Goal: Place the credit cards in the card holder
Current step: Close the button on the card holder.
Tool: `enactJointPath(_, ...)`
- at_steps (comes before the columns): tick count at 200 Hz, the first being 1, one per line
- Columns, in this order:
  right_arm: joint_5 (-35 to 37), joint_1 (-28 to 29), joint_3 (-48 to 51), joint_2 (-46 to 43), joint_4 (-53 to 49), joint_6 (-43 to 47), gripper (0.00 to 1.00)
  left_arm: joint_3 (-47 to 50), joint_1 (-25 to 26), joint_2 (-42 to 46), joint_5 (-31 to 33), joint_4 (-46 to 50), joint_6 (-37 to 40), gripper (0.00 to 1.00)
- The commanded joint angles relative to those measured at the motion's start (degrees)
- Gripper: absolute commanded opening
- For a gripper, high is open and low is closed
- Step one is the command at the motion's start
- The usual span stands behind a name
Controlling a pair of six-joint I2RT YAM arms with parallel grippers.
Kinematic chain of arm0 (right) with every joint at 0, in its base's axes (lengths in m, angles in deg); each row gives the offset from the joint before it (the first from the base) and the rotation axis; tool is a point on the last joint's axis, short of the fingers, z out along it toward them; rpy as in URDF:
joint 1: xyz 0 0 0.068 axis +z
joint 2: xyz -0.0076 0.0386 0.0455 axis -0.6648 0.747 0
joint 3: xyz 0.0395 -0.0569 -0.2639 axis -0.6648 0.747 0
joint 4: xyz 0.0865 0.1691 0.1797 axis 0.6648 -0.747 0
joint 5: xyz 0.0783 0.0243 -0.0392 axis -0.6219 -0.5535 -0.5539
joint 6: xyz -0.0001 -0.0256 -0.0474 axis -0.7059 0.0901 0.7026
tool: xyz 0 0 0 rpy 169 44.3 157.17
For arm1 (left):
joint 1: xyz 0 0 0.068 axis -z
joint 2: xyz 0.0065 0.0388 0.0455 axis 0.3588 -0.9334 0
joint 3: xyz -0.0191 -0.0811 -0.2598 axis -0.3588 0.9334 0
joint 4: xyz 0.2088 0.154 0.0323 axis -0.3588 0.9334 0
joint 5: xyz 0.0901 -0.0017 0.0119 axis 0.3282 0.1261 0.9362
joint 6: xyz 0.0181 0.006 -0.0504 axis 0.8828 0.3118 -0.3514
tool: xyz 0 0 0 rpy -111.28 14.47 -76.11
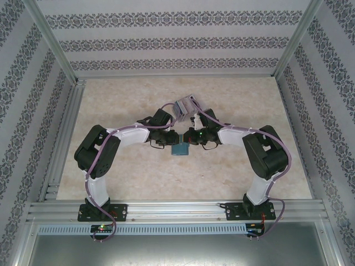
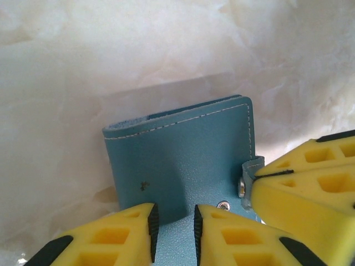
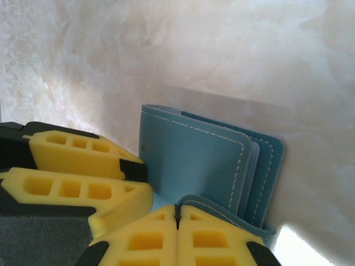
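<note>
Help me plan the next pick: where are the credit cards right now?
In the top view, the credit cards lie on the table near its middle, just beyond the card holder, on its far side.

Bright, diffuse light from above; the top view is evenly lit but soft and low in detail. In the wrist views the card holder (image 2: 183, 155) throws a soft shadow on the pale table (image 2: 83, 55), which is hazy and blown out at the right wrist view's lower right corner.
</note>
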Motion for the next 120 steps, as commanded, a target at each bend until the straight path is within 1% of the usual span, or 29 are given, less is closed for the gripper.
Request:
enactJointPath(1, 2.0, 0.3, -1.3, 1.4, -1.7, 1.2, 0.05, 1.7, 1.1, 0.4, 1.1, 2.1, -0.3, 0.26)
enactJointPath(33, 3.3, 0.6, -1.3, 1.2, -3.5, 2.2, 0.05, 4.3, 1.0, 3.7, 3.9, 1.7, -0.5, 0.24)
enactJointPath(50, 4.2, 0.6, -1.3, 1.3, -4.6, 2.8, 0.05, 4.9, 0.8, 5.6, 8.3, 2.4, 0.6, 0.24)
enactJointPath(64, 5.6, 0.6, -1.4, 1.6, -6.0, 3.7, 0.05, 3.5, 0.7, 4.9, 10.7, 4.8, 1.5, 0.24)
enactJointPath(72, 5.6, 0.6, -1.4, 1.7, -6.5, 4.1, 0.05, 2.9, 0.7, 4.4, 10.3, 5.1, 1.6, 0.23)
enactJointPath(101, 5.9, 0.6, -1.5, 0.7, -7.5, 4.4, 0.05, 5.6, 0.7, 4.4, 7.1, 0.7, -0.3, 0.22)
enactJointPath(120, 4.2, 0.9, -1.4, -0.5, -6.8, 4.5, 0.05, 5.4, 0.8, 3.0, 5.7, 0.3, -0.7, 0.23)
